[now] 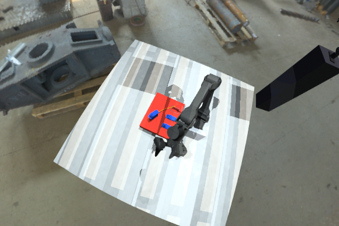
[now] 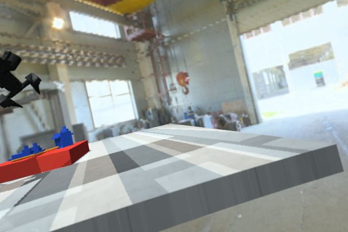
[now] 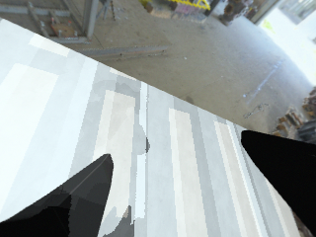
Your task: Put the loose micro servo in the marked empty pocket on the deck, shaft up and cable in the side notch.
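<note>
The loose blue micro servo (image 1: pixel 153 114) (image 2: pixel 64 138) stands on top of the red deck (image 1: pixel 158 98) (image 2: pixel 56 161), well above deck level, near one edge. Its orange cable (image 1: pixel 167 108) (image 2: pixel 35 155) stretches across the deck towards the marked pocket (image 1: pixel 177 109), which shows as a small dark opening with a thin outline near the arm side. My gripper (image 1: pixel 163 156) (image 2: pixel 30 100) (image 3: pixel 176 148) is open and empty. It hangs high above the table, beyond the deck's near edge and away from the loose servo. The pocket's inside is too small to make out.
Two other blue servos, one (image 1: pixel 171 117) beside the pocket and another (image 1: pixel 165 126) farther along, sit low in the deck, partly close under the arm (image 1: pixel 188 114). The striped table (image 1: pixel 123 149) (image 2: pixel 224 162) (image 3: pixel 158 188) carries the deck. A black post (image 1: pixel 290 81) stands beyond the table's right edge.
</note>
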Robot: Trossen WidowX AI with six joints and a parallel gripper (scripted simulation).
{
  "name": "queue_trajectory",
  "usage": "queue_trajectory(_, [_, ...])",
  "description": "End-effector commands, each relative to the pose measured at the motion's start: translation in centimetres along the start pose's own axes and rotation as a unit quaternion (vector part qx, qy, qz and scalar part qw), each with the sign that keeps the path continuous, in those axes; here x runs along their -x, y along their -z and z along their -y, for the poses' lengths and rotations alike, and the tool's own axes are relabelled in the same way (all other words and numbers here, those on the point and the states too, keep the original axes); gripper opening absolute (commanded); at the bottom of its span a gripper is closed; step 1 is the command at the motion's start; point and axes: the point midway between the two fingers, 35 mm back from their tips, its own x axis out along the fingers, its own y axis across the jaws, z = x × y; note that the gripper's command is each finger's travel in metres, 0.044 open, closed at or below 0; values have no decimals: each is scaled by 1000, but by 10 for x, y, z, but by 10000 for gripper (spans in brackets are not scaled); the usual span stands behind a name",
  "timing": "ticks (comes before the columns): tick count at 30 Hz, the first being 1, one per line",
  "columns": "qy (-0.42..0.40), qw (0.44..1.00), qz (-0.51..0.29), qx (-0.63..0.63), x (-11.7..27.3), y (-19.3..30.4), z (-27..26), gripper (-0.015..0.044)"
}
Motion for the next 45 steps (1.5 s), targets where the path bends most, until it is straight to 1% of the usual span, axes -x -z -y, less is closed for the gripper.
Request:
queue_trajectory(1, [-6, 997, -48, -58, 0, 31, 14, 440])
queue_trajectory(10, [-26, 974, -146, -169, 7, 98, 30, 440])
queue_trajectory(18, [-46, 934, -240, -259, 22, 162, 35, 440])
queue_trajectory(28, [-73, 862, -355, -355, 53, 241, 30, 440])
queue_trajectory(37, [-100, 784, -448, -419, 92, 305, 11, 440])
queue_trajectory(39, [-103, 772, -460, -426, 98, 313, 7, 440])
queue_trajectory(45, [-104, 771, -462, -427, 96, 316, 5, 440])
